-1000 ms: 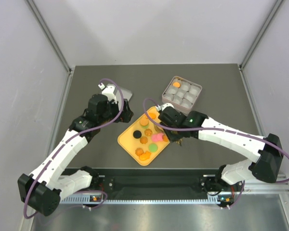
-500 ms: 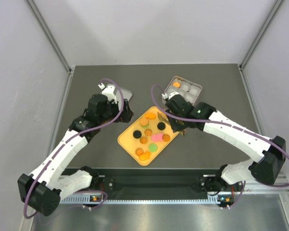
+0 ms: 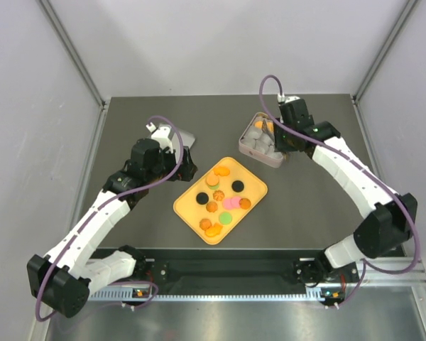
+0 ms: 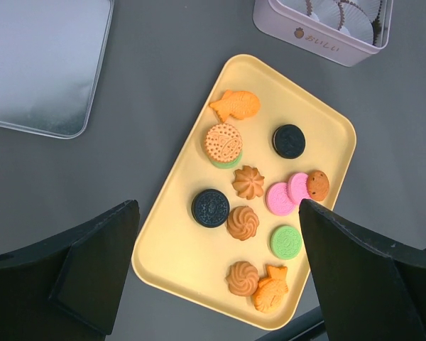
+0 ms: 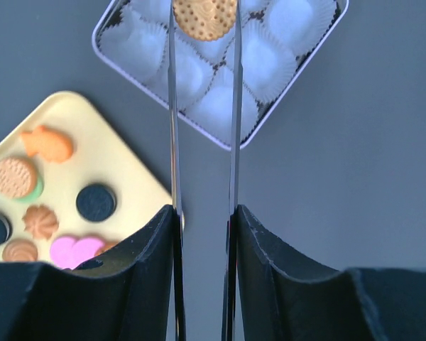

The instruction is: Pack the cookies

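Tech A: State of the right gripper (image 5: 202, 32)?
Tech B: Narrowed to a pinch on one round orange cookie (image 5: 204, 14). Gripped by the rim at the very fingertips, dotted face toward the wrist camera.

Tech A: Directly past the fingertips?
Tech B: Pink square tin (image 4: 319, 41), lined with white paper cups (image 5: 266, 60). Held cookie over the cups, inside the tin's outline. Contact with a cup: none.

Tech A: Farther back, toward the wrist?
Tech B: Yellow-orange tray (image 5: 113, 156), off to one side of the fingers and apart from the tin. Other cookies (image 5: 96, 202) loose on it: orange, black, pink, green.

Tech A: State of the left gripper (image 4: 219, 206)?
Tech B: Spread wide, nothing between the fingers. Poised above the table (image 4: 156, 71), touching no cookie. Nearest in its view: a fish shape and a swirl at the tray's near end. Mid-tray: a green round, two black, two pink, more orange. Farthest on the tray: a second fish shape. Beyond that, the tin, with a silver lid (image 4: 42, 64) off to the side.
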